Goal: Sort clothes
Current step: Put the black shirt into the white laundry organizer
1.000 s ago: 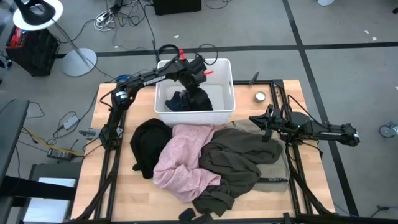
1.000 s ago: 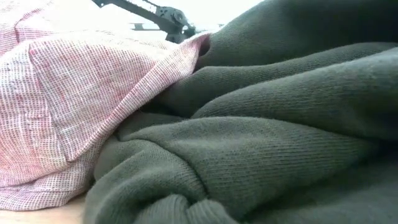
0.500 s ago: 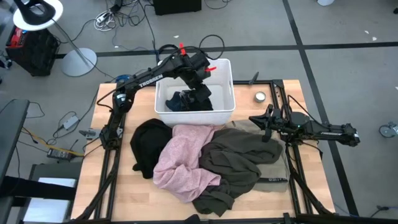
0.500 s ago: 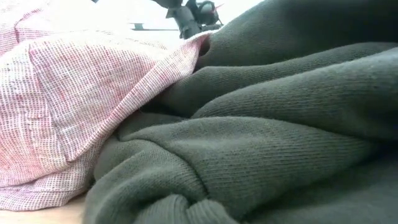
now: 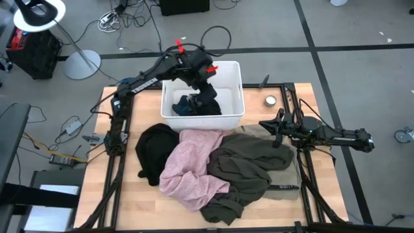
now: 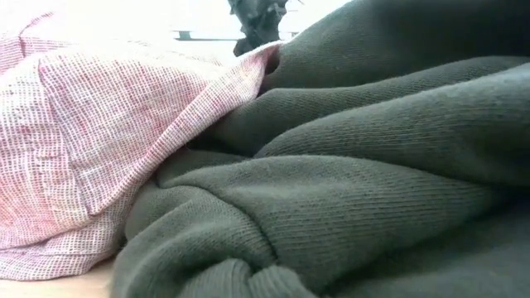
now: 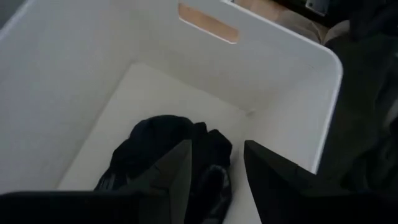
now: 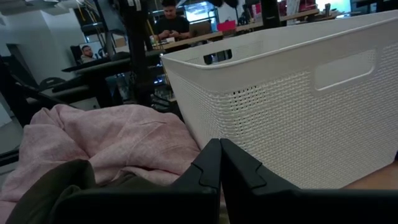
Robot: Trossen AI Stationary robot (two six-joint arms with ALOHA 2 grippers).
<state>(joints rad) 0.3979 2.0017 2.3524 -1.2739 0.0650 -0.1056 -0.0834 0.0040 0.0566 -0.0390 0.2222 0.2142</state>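
Note:
A dark teal-blue garment (image 5: 189,105) (image 7: 155,142) lies crumpled on the floor of the white bin (image 5: 202,120) (image 7: 283,71). My left gripper (image 5: 208,92) (image 7: 216,169) hangs open above it with nothing between its fingers. In front of the bin a black garment (image 5: 154,151), a pale pink one (image 5: 194,163) (image 6: 91,141) and an olive-brown one (image 5: 249,165) (image 6: 373,182) lie heaped on the table. My right gripper (image 5: 264,123) (image 8: 219,152) rests shut at the table's right, pointing level at the bin's side (image 8: 298,87).
A small round tin (image 5: 270,100) sits on the table right of the bin. A light grey-beige cloth (image 5: 286,188) shows under the olive garment's near right edge. Bare wood lies at the table's near left corner (image 5: 116,200). People sit at desks (image 8: 168,22) beyond the table.
My left gripper has risen out of the bin and drawn back a little toward the far edge, its fingers as far apart as before. The dark teal-blue garment stays on the bin's floor.

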